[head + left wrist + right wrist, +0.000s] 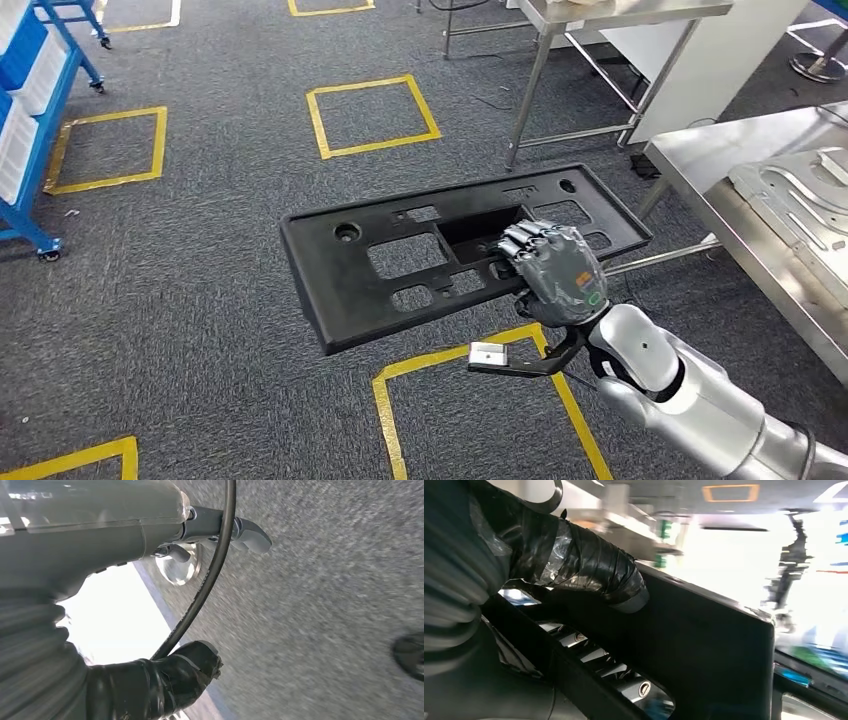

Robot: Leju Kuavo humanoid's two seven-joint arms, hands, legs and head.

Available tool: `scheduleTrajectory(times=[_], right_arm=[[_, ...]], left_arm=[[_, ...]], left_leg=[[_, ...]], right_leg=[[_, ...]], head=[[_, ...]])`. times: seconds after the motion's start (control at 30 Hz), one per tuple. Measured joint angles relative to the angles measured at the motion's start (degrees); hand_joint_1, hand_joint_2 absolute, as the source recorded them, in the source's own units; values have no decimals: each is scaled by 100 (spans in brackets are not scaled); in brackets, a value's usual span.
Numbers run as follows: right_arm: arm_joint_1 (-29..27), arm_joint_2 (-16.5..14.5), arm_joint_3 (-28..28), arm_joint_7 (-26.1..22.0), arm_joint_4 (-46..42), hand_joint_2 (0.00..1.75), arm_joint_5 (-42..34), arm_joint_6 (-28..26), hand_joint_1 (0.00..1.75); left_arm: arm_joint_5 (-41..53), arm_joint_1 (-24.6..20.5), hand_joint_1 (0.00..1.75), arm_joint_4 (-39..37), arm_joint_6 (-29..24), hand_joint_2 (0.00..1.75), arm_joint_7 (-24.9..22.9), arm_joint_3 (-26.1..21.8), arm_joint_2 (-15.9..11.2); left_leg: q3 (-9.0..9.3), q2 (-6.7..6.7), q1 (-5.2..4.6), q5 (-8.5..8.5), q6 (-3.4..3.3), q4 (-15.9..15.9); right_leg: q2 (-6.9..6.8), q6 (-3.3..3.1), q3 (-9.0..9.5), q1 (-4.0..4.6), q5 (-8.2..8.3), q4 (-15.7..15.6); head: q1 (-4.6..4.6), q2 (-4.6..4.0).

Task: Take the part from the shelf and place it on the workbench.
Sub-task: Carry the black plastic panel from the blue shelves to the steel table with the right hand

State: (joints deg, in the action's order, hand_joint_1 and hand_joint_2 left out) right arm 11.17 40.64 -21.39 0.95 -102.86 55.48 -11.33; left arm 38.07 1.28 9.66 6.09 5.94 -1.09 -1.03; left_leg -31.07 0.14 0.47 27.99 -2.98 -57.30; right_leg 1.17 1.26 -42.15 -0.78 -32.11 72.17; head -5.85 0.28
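Observation:
The part is a long, flat black plastic panel with several cutouts. It hangs level above the grey carpet in the head view. My right hand grips it near its right end, fingers curled into a cutout. The right wrist view shows the panel's black edge close up, with my taped thumb lying over it. The steel workbench stands to the right of the panel, its corner just beyond the panel's right end. My left hand hangs over the carpet with its fingers apart and nothing in it.
A shaped sheet-metal piece lies on the workbench. A second steel table stands further back. A blue wheeled shelf is at the far left. Yellow tape squares mark the carpet.

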Motion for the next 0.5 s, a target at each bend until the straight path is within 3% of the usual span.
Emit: scheduleTrajectory(times=[0.03, 0.07, 0.13, 0.17, 0.23, 0.27, 0.33, 0.4, 0.47, 0.5], right_arm=[[-208, 72, 191, -33, -93, 175, -28, -16, 175], [-403, 136, 357, -61, -182, 175, -50, -22, 175], [-705, 251, 664, -125, -352, 175, -78, -10, 175], [-795, 285, 801, -161, -427, 175, -86, 4, 175], [-893, 330, 1036, -217, -539, 175, -88, 37, 175], [-924, 350, 1120, -238, -568, 175, -88, 53, 175], [-994, 411, 1261, -267, -608, 175, -95, 68, 175], [-1034, 470, 1397, -280, -645, 175, -103, 69, 175], [-1059, 501, 1519, -286, -672, 175, -105, 66, 175], [-1084, 508, 1570, -288, -677, 175, -105, 65, 175]], left_arm=[[-8, 19, 0, 0, -8, 175, 2, -8, 18], [-29, 27, 0, 0, -15, 175, 7, -21, 35], [-81, 21, 0, 0, -19, 175, 16, -62, 74], [-104, 14, 0, 0, -12, 175, 13, -84, 90], [-126, -6, 0, 0, 14, 175, -17, -114, 108], [-123, -23, 0, 0, 22, 175, -35, -121, 115], [-101, -70, 0, 1, 27, 175, -71, -126, 131], [-78, -95, 0, 2, 20, 175, -113, -125, 145], [-68, -88, 0, 2, 7, 175, -149, -125, 155], [-68, -82, 0, 2, 1, 175, -162, -125, 157]], left_leg=[[1, 81, -9, 15, -5, -5], [5, 159, -13, 34, -1, -12], [28, 309, -19, 84, 26, -34], [45, 381, -34, 114, 51, -43], [88, 517, -68, 167, 107, -57], [109, 582, -81, 183, 131, -53], [150, 654, -81, 224, 182, -57], [68, 416, -58, 404, 230, -295], [-254, 99, -33, 752, 253, -970], [-460, 41, -29, 901, 256, -1361]], right_leg=[[-45, 14, -103, -9, -52, 209], [-77, 23, -98, -14, 5, 205], [-198, 24, 236, -11, 337, -405], [-333, 8, 448, 14, 466, -781], [-498, -44, 694, 62, 572, -1228], [-495, -73, 704, 84, 552, -1249], [-357, -127, 709, 64, 568, -1273], [-233, -196, 733, 26, 588, -1313], [-106, -243, 741, 15, 594, -1328], [-39, -251, 741, 23, 593, -1325]], head=[[-1, 0], [-1, 0], [-1, 0], [0, 0], [1, 0], [1, 0], [1, 1], [2, 1], [4, 0], [4, 0]])
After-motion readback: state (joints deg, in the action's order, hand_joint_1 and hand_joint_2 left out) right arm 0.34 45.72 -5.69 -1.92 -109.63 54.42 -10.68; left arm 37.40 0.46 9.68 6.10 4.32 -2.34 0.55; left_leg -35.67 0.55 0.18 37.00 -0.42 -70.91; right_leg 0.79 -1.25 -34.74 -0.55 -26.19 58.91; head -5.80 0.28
